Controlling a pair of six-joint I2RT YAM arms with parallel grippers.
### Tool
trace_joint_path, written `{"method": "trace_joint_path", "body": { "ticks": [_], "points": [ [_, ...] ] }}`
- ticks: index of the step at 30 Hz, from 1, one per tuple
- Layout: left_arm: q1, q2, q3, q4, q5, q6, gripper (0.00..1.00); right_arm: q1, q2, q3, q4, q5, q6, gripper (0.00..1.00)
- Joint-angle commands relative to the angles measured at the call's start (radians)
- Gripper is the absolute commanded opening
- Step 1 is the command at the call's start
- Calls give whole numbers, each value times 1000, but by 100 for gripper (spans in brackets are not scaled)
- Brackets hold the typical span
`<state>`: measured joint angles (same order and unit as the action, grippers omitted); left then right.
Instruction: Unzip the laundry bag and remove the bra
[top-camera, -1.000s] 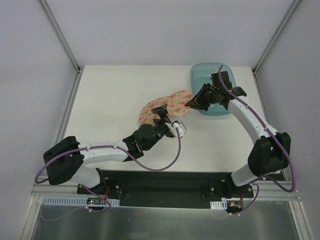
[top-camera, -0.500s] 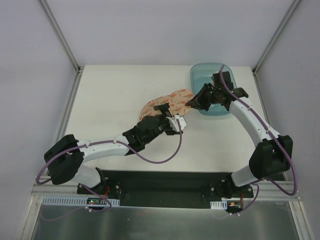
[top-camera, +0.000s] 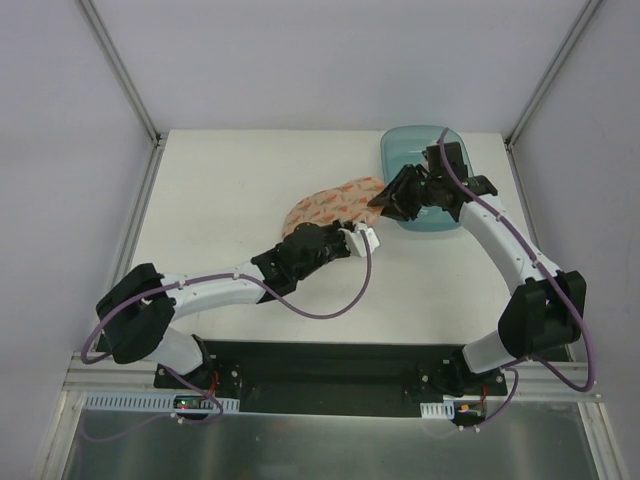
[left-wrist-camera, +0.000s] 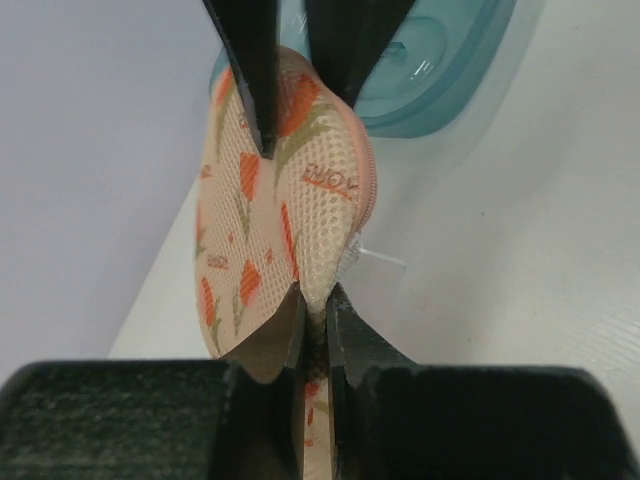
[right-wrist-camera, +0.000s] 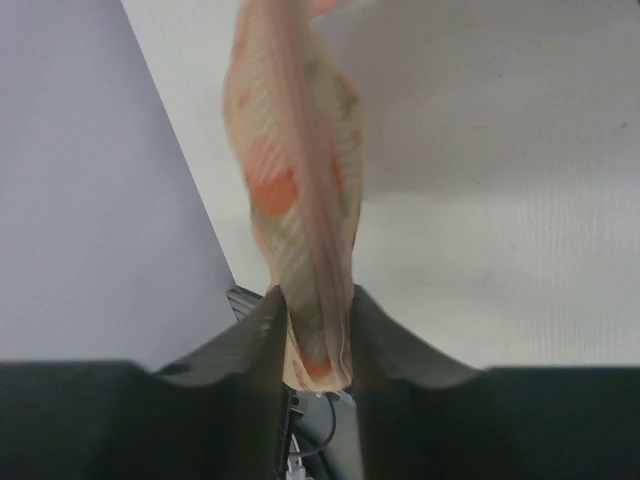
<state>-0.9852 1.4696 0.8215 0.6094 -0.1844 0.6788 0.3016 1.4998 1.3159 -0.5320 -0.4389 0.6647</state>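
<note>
The peach-orange mesh laundry bag (top-camera: 330, 203) stands on edge between my two grippers at mid-table. My left gripper (top-camera: 322, 231) is shut on its near rim, and the left wrist view shows the fabric (left-wrist-camera: 262, 230) pinched thin between the jaws (left-wrist-camera: 316, 312). My right gripper (top-camera: 384, 201) is at the bag's far end. Its jaws (right-wrist-camera: 318, 312) stand partly apart with the bag's blurred end (right-wrist-camera: 300, 180) still between them and brushing both fingers. The pink zip edging runs along the rim. The bra is hidden.
A translucent teal basin (top-camera: 400, 150) sits at the back right, just behind my right gripper, and also shows in the left wrist view (left-wrist-camera: 450, 95). The white table (top-camera: 220, 190) is bounded by grey walls and metal rails left and right.
My left gripper reached forward from open and shut on the bag's near rim. The right gripper's jaws, shut on the far end before, have parted.
</note>
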Motion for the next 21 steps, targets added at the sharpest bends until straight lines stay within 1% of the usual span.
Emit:
{"method": "trace_joint_path", "body": {
  "ticks": [1, 2, 3, 4, 5, 6, 7, 10, 13, 14, 16, 17, 18, 20, 21],
  "points": [
    [52, -95, 105, -210, 93, -202, 0, 8, -70, -6, 49, -78, -51, 58],
    [92, -116, 128, -271, 144, -246, 0, 14, -81, -9, 47, -57, -112, 74],
    [114, -126, 183, -396, 181, -287, 0, 24, -98, -14, 44, -41, -141, 96],
    [135, -130, 206, -442, 231, -358, 0, 28, -125, -24, 44, -35, -181, 98],
    [178, -137, 228, -480, 319, -384, 0, 34, -145, -30, 43, -21, -250, 99],
    [192, -141, 255, -531, 350, -407, 0, 43, -162, -40, 44, -12, -282, 100],
    [207, -143, 264, -543, 374, -453, 0, 50, -206, -50, 47, 3, -309, 97],
    [249, -138, 313, -605, 470, -539, 0, 83, -278, -109, 61, 93, -401, 96],
    [276, -120, 355, -664, 532, -625, 0, 128, -355, -144, 63, 196, -464, 96],
    [278, -115, 360, -663, 545, -643, 0, 143, -386, -147, 63, 262, -479, 97],
    [281, -114, 363, -665, 562, -706, 0, 223, -406, -133, 49, 349, -531, 99],
    [281, -109, 367, -665, 559, -725, 0, 255, -411, -127, 46, 432, -545, 95],
    [284, -106, 370, -666, 547, -764, 0, 318, -403, -98, 24, 500, -559, 90],
    [289, -103, 380, -668, 545, -798, 0, 367, -383, -77, 18, 589, -576, 85],
    [289, -103, 383, -669, 543, -809, 0, 392, -365, -73, 23, 595, -574, 79]
  ]
}}
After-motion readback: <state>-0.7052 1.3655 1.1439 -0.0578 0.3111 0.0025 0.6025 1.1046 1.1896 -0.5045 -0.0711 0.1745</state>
